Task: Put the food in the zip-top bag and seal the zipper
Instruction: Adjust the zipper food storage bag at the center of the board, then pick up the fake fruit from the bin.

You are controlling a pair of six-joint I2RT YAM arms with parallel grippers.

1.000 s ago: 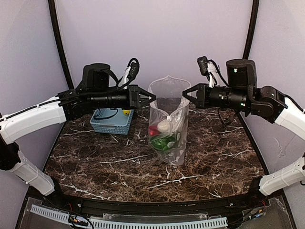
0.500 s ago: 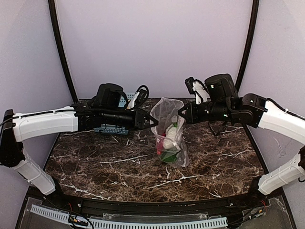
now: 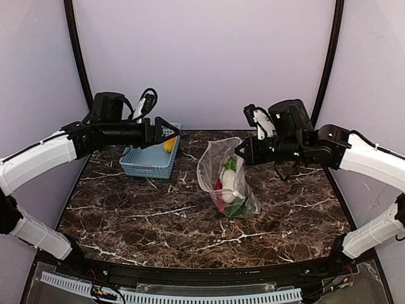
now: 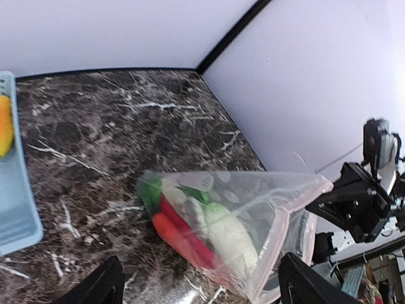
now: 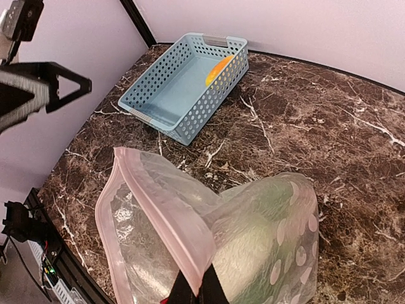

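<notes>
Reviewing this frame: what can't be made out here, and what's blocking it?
Yellow food in the basket: right wrist view, basket wall hides most; left wrist view, cut by left edge.
Contents of the zip-top bag: top view, dotted film blurs them; count unclear.
Right end effector: right wrist view, mostly under the bag's rim, cut by bottom edge.

White arms [image 3: 38, 161], looped cables [image 3: 147, 96], black left claw [image 3: 172, 132].

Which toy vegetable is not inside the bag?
The yellow corn-like one: it lies in the light-blue basket, while the green one, the red one and the white one are inside the clear bag.
</notes>
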